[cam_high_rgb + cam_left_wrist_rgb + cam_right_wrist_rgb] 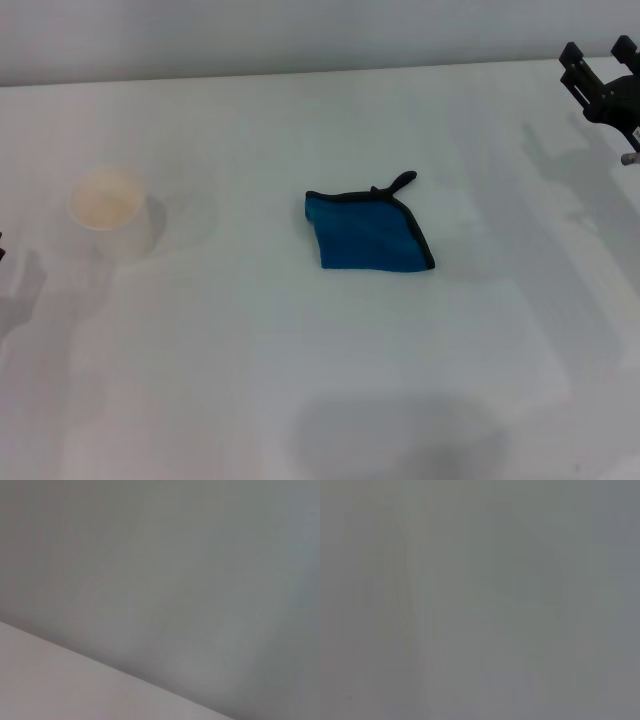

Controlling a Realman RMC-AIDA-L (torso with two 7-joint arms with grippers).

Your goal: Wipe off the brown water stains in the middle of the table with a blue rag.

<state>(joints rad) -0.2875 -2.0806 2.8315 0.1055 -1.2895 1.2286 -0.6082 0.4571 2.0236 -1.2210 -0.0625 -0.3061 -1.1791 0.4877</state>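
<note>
a white paper cup (108, 208) with a tan inside stood at the left of the worktop (300, 380); whether liquid was in it, i could not tell. the blue rag (366, 232) lay folded in the middle, likely soft and light, and its black loop (398, 182) looked easiest to pinch. no brown stain was visible. the right gripper (598, 62) hovered at the far right, jaws apart.

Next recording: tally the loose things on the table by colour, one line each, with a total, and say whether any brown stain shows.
Blue: 1, the folded blue rag with black edging, lying flat mid-table.
White: 1, the white paper cup with a tan inside, upright towards the robot's left.
Total: 2.
No brown stain shows on the white table. The right gripper hangs at the far right, off both things.
</note>
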